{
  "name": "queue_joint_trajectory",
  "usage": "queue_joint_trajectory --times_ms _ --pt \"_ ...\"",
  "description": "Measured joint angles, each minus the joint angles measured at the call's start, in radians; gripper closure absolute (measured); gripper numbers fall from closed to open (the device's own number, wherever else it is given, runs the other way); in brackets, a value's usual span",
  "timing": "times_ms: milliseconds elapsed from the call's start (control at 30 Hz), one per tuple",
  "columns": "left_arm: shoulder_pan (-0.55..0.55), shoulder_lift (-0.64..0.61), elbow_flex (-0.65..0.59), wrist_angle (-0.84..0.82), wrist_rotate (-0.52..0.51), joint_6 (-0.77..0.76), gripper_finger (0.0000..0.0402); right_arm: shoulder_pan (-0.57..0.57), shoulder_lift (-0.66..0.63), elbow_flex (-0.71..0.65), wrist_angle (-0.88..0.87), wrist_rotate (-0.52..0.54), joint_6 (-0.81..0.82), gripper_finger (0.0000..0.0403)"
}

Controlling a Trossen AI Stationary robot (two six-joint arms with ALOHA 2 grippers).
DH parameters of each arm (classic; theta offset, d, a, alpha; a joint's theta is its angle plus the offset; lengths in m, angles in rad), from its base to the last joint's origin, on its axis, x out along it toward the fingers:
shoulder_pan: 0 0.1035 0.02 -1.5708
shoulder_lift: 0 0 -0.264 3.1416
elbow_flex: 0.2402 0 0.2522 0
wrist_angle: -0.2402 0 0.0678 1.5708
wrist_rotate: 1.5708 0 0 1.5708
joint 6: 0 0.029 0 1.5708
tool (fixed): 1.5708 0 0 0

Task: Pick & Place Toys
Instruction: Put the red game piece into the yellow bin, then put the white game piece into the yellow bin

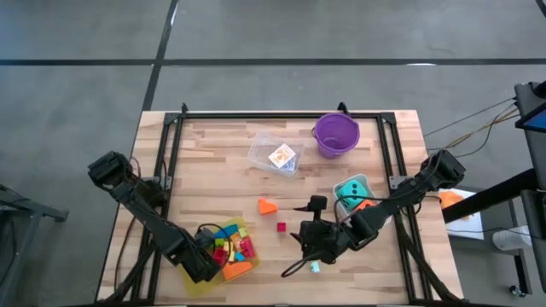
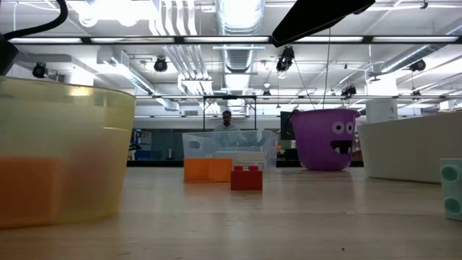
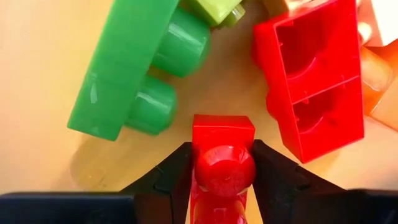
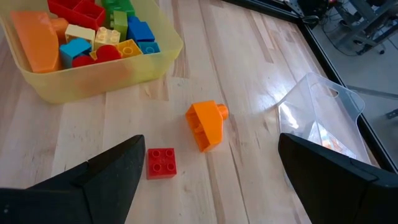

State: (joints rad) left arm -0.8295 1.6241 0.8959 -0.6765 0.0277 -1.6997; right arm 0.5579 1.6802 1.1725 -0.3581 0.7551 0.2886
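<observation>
Our left gripper point(image 3: 224, 171) was clamped on a small red plastic brick point(image 3: 222, 163) directly above the yellow tray point(image 1: 198, 283). Just beyond lay a green brick point(image 3: 124, 65). We should release it low. Our right gripper point(image 4: 208, 180) hovered unclenched near a red square brick point(image 4: 161, 163).

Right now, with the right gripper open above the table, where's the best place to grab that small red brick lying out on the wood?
Probably from straight above: the small red brick lies flat, studs up, apart from the orange wedge. Close the right gripper on two opposite flat side walls, not on the studs. Its fingers look spread wide enough.
</observation>
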Motion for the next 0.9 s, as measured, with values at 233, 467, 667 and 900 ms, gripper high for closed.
queue_joint_trajectory --times_ms 233,467,667,900 --pt "0.008 0.0 0.0 0.0 0.0 -0.008 0.0221 0.0 0.0 0.0 0.0 0.0 0.0 0.004" --pt "0.015 0.0 0.0 -0.002 0.009 -0.021 0.0181 0.0 0.0 0.0 0.0 0.0 0.0 0.004" --pt "0.024 -0.003 0.011 0.002 0.078 -0.011 0.0171 0.0 0.0 0.0 0.0 0.0 0.0 0.004" --pt "0.026 -0.064 0.048 0.007 0.099 0.028 0.0171 -0.012 0.0 0.0 0.001 0.0 0.006 0.004"
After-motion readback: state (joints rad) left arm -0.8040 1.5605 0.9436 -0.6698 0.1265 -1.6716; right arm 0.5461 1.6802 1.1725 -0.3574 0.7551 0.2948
